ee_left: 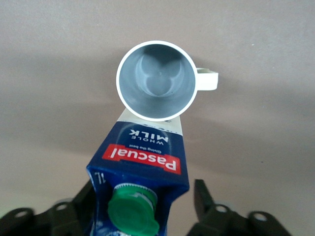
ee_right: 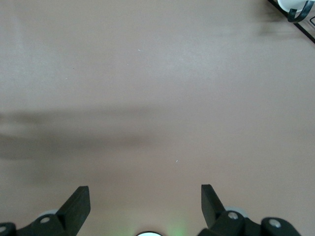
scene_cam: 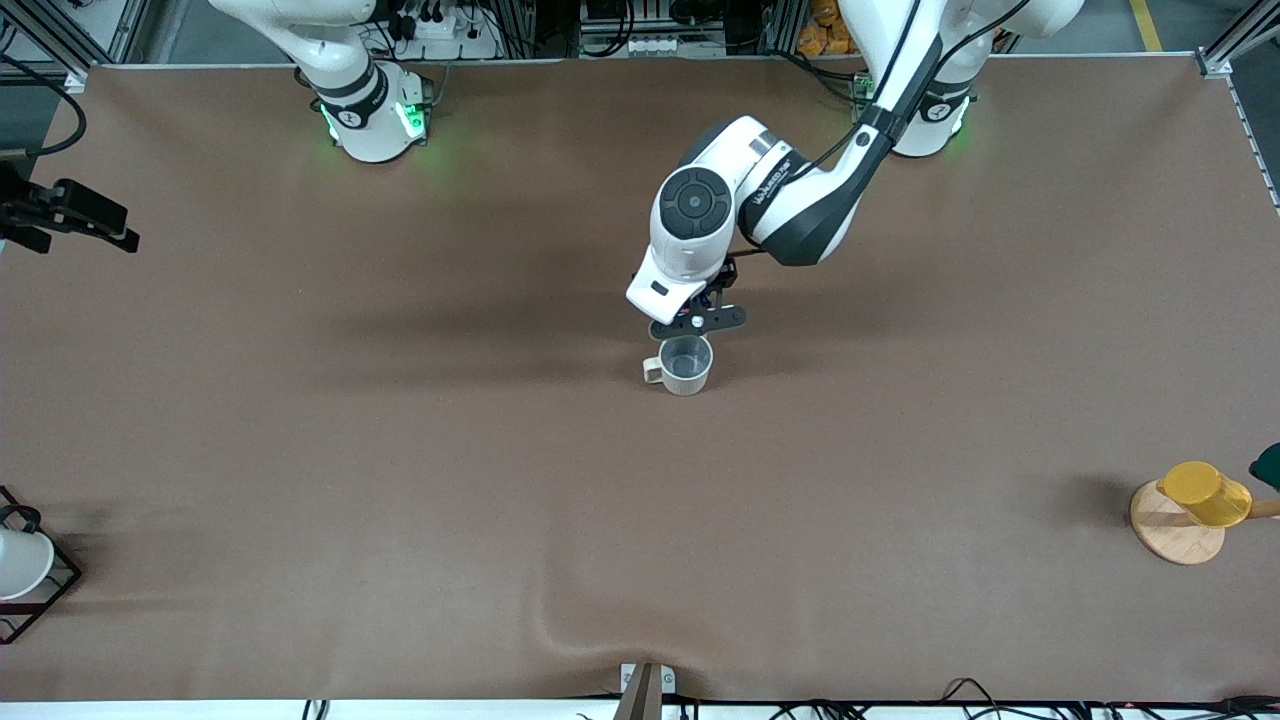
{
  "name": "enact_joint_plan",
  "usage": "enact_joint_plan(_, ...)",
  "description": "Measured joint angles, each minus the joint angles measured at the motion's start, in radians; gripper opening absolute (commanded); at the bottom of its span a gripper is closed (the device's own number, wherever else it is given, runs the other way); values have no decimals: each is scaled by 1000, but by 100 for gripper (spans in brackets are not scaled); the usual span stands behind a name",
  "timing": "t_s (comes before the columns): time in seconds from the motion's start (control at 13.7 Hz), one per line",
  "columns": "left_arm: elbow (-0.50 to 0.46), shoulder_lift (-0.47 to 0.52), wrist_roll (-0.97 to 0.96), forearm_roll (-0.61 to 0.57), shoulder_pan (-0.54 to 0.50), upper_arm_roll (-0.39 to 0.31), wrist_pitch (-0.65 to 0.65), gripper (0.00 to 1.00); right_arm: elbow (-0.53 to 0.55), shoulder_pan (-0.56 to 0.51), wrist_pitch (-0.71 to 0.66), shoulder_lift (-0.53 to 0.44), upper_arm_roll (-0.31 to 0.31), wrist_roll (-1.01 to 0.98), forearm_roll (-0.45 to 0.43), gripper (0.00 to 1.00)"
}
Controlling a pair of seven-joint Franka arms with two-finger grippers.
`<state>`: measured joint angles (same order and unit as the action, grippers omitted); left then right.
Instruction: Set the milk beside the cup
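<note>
Milk carton standing upright against mug, mid-table.

Viewing from the right arm's end across: white vessel in black wire frame [scene_cam: 22, 568] sitting at table edge; right gripper [ee_right: 145, 202] waiting wide open, holding nothing, over bare brown table [scene_cam: 400, 450]. Mid-table: milk [ee_left: 140, 182] standing between spread fingers [ee_left: 203, 196] of left gripper [ee_left: 142, 206], one finger showing clear of carton, grip on the hidden side impossible to tell; touching cup [ee_left: 156, 81], on robots' side of it. Yellow cup [scene_cam: 1205, 493] hanging on round-based wooden stand [scene_cam: 1177, 540] at left arm's end.

glossy carton [ee_left: 140, 167], smooth mug [ee_left: 157, 81], matt tablecloth [scene_cam: 400, 450]
</note>
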<state>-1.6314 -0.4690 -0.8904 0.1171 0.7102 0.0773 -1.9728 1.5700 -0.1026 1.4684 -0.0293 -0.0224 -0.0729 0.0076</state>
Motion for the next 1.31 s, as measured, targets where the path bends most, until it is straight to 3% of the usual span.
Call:
enact_joint_plan(0.44, 6, 130, 0, 0, -41, -9, 67, 100, 0, 0, 2, 1, 0, -1, 0, 100)
enact_joint_plan(0.66, 5, 205, 5, -15, -135, -16, 95, 100, 0, 0, 3, 1, 0, -1, 0, 100)
enact_joint_plan(0.95, 4, 259, 85, -149, -262, -18, 131, 100, 0, 0, 5, 1, 0, -2, 0, 100)
enact_joint_plan(1.31, 6, 333, 262, -159, -392, -19, 254, 100, 1, 0, 32, 1, 0, -2, 0, 100)
